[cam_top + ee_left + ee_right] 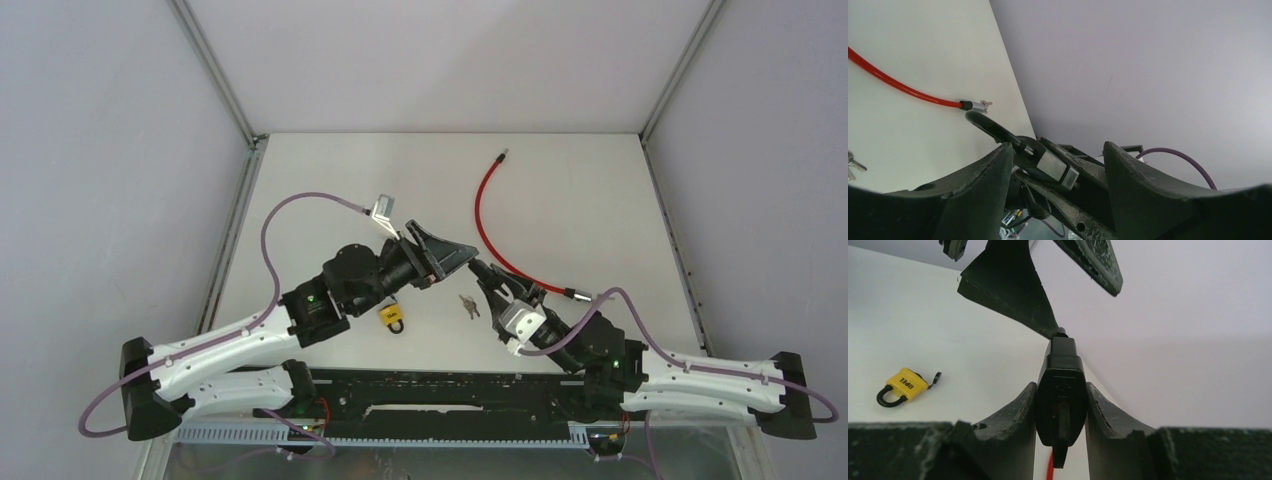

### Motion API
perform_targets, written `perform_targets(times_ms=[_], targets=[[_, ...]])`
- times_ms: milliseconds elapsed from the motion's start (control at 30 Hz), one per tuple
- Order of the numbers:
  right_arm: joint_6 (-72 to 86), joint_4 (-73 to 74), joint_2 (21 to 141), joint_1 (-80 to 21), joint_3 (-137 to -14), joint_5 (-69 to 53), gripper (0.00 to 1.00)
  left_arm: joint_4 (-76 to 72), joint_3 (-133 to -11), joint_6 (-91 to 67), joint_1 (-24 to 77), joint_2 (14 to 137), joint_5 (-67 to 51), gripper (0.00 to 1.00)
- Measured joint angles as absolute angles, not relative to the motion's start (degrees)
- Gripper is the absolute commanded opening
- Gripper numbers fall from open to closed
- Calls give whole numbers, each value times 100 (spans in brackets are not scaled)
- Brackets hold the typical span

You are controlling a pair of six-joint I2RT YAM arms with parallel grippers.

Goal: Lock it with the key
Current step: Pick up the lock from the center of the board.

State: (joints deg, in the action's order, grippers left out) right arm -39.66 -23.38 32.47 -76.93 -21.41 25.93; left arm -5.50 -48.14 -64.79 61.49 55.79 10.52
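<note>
My right gripper (pixel 487 274) (pixel 1060 386) is shut on a long black object (pixel 1060 390), held roughly level between its fingers. The object's narrow tip reaches one finger (pixel 1008 290) of my left gripper. My left gripper (pixel 462 257) (pixel 1058 147) is open and empty, its jaws spread wide and facing the right gripper. In the left wrist view the black object (pixel 993 129) passes just beside the left finger. A yellow padlock (pixel 392 318) (pixel 903 385) lies on the table under the left wrist. A small bunch of keys (pixel 468 305) (pixel 853 165) lies between the arms.
A red cable (pixel 482 215) (pixel 898 85) curves over the table's right half, and its metal end (pixel 572 294) (pixel 977 105) lies near the right arm. Grey walls enclose the white table (pixel 560 190) on three sides.
</note>
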Motion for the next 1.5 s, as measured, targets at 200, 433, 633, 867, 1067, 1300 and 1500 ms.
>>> perform_targets(times_ms=[200, 433, 633, 867, 1067, 1300, 1500], targets=[[-4482, -2637, 3312, -7959, -2134, 2862, 0, -569, -4814, -6608, 6147, 5623, 899, 67], [-4827, -2779, 3328, -8184, -2134, 2871, 0, -572, -4814, -6611, 6147, 5625, 875, 59], [-4823, -2493, 3087, -8208, -2134, 2792, 3, -471, -4814, -6589, 6147, 5684, 864, 27], [-4869, -2102, 2939, -8221, -2137, 2744, 13, -502, -4814, -6851, 6165, 5721, 788, 0], [-4873, -1992, 2945, -8228, -2139, 2746, 44, -497, -4812, -6825, 6165, 5721, 775, 0], [-4713, -1516, 2926, -8414, -2147, 2327, 76, -298, -4812, -6154, 6130, 5717, 941, 0], [-4434, -1177, 2700, -8532, -2156, 2176, 84, -137, -4812, -5752, 6045, 5671, 1151, 0]])
